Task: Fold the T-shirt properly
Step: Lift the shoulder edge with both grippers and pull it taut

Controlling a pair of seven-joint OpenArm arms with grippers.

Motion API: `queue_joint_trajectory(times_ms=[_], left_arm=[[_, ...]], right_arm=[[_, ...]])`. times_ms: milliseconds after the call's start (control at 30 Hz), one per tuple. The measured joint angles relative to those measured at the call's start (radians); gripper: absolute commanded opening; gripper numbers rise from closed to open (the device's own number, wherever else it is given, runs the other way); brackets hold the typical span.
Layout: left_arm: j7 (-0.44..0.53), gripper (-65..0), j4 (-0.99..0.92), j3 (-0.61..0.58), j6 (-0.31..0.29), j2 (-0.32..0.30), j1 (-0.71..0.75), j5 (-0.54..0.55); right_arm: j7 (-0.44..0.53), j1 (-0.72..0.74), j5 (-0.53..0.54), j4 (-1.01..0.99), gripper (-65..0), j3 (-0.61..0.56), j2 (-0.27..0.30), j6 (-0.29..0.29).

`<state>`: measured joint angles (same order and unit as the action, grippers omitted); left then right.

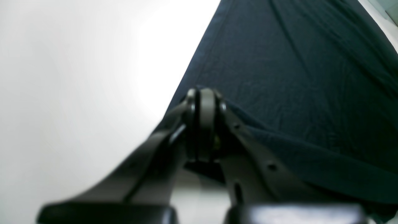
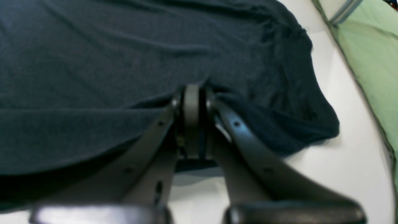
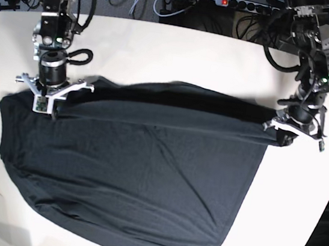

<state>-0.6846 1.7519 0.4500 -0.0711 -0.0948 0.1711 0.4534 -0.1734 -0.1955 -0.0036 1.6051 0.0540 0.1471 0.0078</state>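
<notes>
The black T-shirt lies spread across the white table, with its far edge raised in a straight band between the two arms. In the base view my left gripper is at the right end of that band and my right gripper at the left end. In the left wrist view the left gripper is shut, pinching the cloth's edge. From the right wrist camera, the right gripper is likewise shut on a raised fold of the T-shirt, beside a bunched sleeve.
A green surface borders the table beyond the sleeve. Cables and a power strip run along the back. Bare white table shows behind the shirt and to its right.
</notes>
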Motion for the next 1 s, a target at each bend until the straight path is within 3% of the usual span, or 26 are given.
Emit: queue_joint_trajectory(times_ms=[133,200,467,1000], left_arm=[[-0.003,-52.7,-0.001,0.000,0.001,-0.002,-0.006,-0.003],[-0.003,-49.8,-0.002,0.001,0.005,-0.002,-0.024,-0.007],[0.000,-49.7,-0.032,0.001,0.003,-0.001,-0.100,-0.003],[0.003,-49.6,-0.172,-0.003,-0.004,0.000,-0.036,-0.003]], right_arm=[[0.000,0.000,0.000,0.000,-64.8,0.000,0.000,0.000],[0.000,0.000,0.000,0.000,-64.8,0.000,0.000,0.000],[0.000,-0.008,0.000,0.000,-64.8,0.000,0.000,0.000],[0.000,-0.013,0.000,0.000,-64.7,0.000,-0.001,0.000]])
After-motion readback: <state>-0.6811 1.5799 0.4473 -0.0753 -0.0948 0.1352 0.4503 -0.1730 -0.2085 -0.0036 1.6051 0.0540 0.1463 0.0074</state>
